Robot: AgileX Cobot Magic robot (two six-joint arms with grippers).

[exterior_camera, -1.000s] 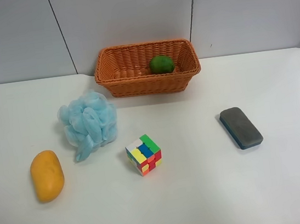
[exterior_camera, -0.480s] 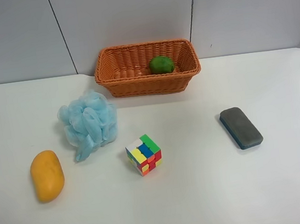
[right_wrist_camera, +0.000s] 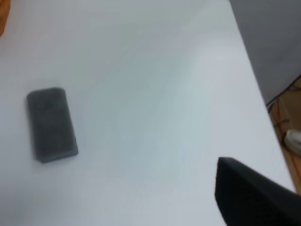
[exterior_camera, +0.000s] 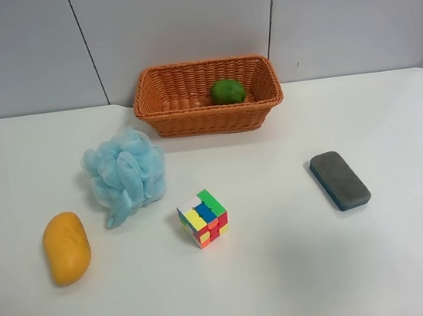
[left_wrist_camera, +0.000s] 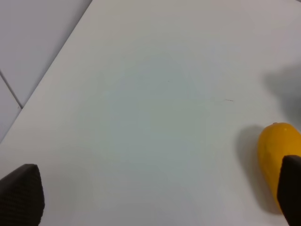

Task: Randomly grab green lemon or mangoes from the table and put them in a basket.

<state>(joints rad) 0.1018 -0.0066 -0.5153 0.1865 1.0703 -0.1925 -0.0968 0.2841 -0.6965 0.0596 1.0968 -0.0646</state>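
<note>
Green lemon (exterior_camera: 228,91): lies inside the basket, in its right half as the high view shows it, against the far wall.
Basket (exterior_camera: 191,122): orange-brown wicker, at the far edge of the table by the grey wall; the lemon is the only thing in it.
Mango (exterior_camera: 66,247): orange-yellow, on the table near the high view's left edge, well apart from the basket; long axis runs roughly toward and away from the camera. The left wrist view shows one end of it (left_wrist_camera: 275,160) just beside a finger.
Table (exterior_camera: 289,272): plain white.
Sponge (exterior_camera: 124,175): fluffy light-blue, between the mango and the basket, touching neither.
Cube (exterior_camera: 203,217): multicoloured, near the table's middle, beside the sponge and apart from it.
Eraser (exterior_camera: 339,179): dark grey pad with a blue edge, alone on the high view's right side; it also shows in the right wrist view (right_wrist_camera: 51,124), blurred.
Left gripper (left_wrist_camera: 155,193): two dark fingers (left_wrist_camera: 21,193) at opposite edges of its wrist view, spread wide above bare table, holding nothing.
Right gripper: only one dark finger (right_wrist_camera: 249,195) shows, over bare table near the table's edge; I cannot tell whether it is spread or closed.
Arms: neither appears in the high view.
</note>
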